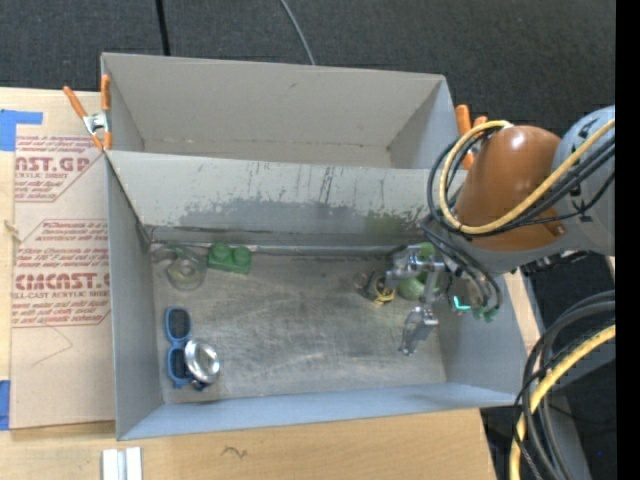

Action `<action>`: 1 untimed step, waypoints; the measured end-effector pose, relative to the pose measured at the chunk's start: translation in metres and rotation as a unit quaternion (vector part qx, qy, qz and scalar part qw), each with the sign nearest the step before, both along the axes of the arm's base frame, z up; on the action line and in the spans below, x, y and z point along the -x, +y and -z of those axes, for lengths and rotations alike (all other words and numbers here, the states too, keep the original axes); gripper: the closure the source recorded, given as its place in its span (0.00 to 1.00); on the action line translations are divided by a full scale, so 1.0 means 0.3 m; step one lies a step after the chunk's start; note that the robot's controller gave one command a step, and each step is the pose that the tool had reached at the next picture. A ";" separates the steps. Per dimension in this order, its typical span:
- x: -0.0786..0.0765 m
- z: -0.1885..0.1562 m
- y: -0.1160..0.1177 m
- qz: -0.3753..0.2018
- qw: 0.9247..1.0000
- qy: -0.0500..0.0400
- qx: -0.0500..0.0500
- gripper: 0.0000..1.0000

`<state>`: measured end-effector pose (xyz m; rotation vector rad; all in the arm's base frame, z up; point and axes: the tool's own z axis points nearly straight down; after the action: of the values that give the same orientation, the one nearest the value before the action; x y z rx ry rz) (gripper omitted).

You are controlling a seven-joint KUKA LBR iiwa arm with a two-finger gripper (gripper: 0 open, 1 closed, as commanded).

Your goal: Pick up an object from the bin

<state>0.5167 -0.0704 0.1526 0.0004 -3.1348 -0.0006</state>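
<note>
While my pincer [412, 336] hangs low over the right end of the bin [300, 408], I cannot tell if it is open or closed.
Seen from above, a small yellow-and-dark thing [380, 289] lies just beside it, on its left; a green block [228, 259], a blue piece [177, 324] and a silver cap [204, 361] lie well apart at the left.
</note>
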 end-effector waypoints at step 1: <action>-0.226 0.251 -0.105 0.092 0.996 -0.003 0.000 0.00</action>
<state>0.5845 -0.1019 0.0774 -0.2883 -3.1286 -0.0023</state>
